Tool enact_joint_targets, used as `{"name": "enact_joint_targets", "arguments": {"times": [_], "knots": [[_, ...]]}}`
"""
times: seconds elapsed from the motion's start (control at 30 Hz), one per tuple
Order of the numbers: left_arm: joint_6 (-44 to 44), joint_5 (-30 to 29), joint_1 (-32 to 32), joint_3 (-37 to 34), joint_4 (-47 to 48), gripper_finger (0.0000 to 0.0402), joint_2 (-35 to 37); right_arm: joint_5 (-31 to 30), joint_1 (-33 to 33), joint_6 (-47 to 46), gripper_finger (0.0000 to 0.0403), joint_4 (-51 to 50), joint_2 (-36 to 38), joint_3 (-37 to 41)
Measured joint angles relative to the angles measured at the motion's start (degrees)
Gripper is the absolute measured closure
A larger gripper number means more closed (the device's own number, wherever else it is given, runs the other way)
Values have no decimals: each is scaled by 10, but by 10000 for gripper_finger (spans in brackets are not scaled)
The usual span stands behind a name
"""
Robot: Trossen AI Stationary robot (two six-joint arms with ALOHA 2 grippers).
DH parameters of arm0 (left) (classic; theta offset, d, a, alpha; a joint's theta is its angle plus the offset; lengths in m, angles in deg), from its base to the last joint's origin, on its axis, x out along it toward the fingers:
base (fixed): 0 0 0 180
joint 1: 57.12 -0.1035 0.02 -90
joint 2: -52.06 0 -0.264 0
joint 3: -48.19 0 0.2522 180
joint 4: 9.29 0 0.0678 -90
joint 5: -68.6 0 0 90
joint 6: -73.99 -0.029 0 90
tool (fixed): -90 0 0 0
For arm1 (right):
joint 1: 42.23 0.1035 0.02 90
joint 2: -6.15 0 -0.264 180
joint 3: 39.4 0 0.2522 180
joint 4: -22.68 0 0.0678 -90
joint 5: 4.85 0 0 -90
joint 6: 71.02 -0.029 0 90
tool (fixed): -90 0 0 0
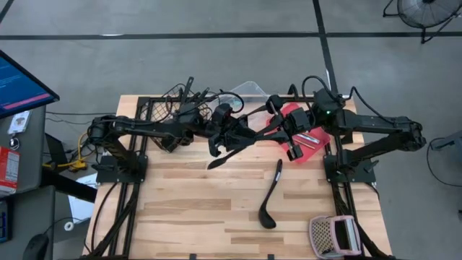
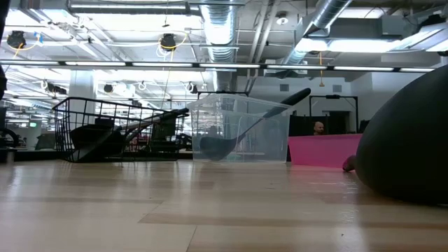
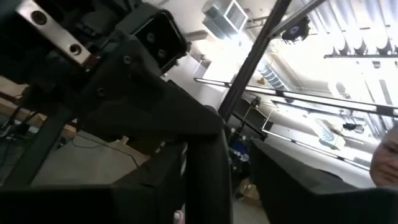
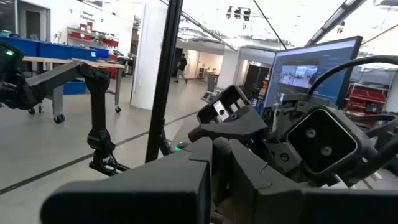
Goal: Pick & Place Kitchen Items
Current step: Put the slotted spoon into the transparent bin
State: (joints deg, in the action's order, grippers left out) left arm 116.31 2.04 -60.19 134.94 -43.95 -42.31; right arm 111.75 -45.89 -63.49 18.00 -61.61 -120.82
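A black long-handled utensil (image 1: 220,157) hangs slanting in the air over mid-table, between both arms. My right gripper (image 1: 258,131) comes from the table's right and is shut on the utensil's far end; its fingers (image 4: 186,180) stand closed together. My left gripper (image 1: 237,136) comes from the left and is open. Its fingers (image 3: 155,180) stand either side of the dark handle (image 3: 208,171), with light showing on both sides. A black ladle (image 1: 271,195) lies flat on the wood, its bowl toward the near edge. My right gripper holds the utensil by its handle (image 1: 251,139), near the far right end, pinched between the two fingers. The fingers reach in about level from the table's right. Their own bulk hides the contact in the wrist view. The utensil is lifted clear, its head (image 1: 213,163) slanting toward the near left.
A black wire basket (image 1: 162,119) with utensils stands at the back left. A clear tub (image 2: 241,129) holding a ladle (image 2: 217,145) is at the back middle, with a red tray (image 1: 307,130) to its right. A pinkish perforated item (image 1: 332,235) sits at the near right corner.
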Motion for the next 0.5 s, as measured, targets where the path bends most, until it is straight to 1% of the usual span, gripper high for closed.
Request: {"name": "enact_joint_targets", "arguments": {"times": [0.13,0.2,0.3,0.4,0.43,0.5], "knots": [[-2,5,-11,0,11,192,1,2,10,-2,382,2,6,0],[-3,10,-23,0,50,177,7,1,15,-10,382,0,16,1],[-5,25,-46,0,115,168,16,3,21,-25,382,-3,38,1],[-5,40,-79,0,159,172,32,-3,30,-24,382,-62,67,1],[-3,40,-90,0,170,177,42,-20,33,-20,382,-98,78,1],[-4,35,-110,0,182,195,70,-94,39,-6,382,-174,95,1]]}}
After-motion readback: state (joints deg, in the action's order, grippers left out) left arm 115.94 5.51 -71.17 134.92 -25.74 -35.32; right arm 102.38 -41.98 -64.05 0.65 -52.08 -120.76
